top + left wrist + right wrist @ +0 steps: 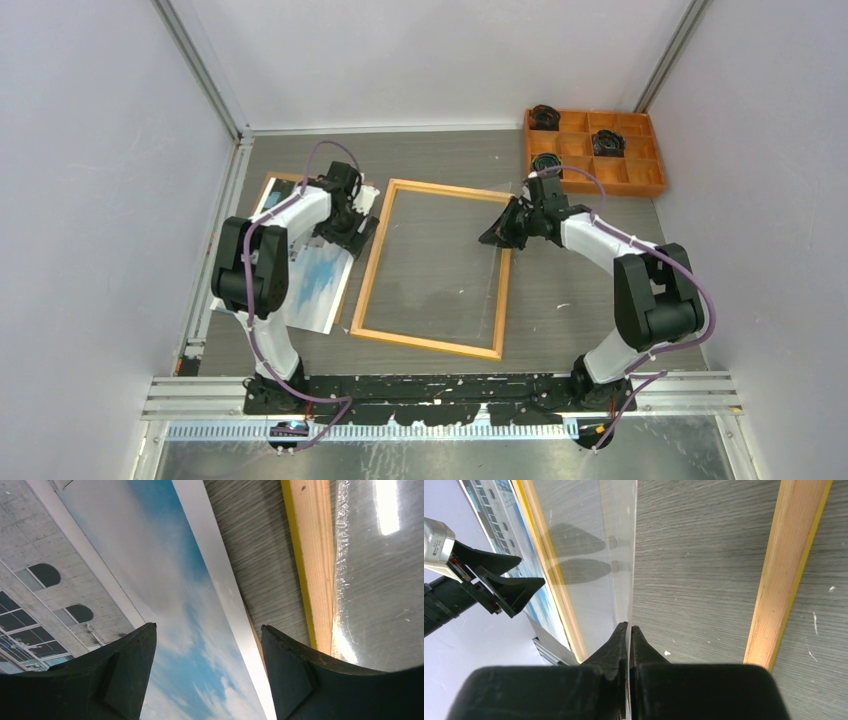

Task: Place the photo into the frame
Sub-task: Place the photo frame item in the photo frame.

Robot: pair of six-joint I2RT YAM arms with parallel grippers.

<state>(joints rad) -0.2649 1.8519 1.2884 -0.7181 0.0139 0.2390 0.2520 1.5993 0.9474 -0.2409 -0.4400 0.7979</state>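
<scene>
The photo (318, 285), sky and white building face up, lies left of the frame (372, 262). My left gripper (350, 222) hangs open just above the photo's right edge (165, 580), its fingertips (207, 626) straddling sky and white border, nothing between them. The frame lies wood side up, a thin yellow edge along its rail (315, 555). My right gripper (500, 232) is shut (629, 626) on the edge of a clear sheet (589, 555) that covers the frame's opening, inside the frame's right rail (784, 575).
A brown backing board (272, 179) peeks out under the photo. An orange compartment tray (600, 188) with black parts (607, 142) stands at the back right. Side walls close in on both sides.
</scene>
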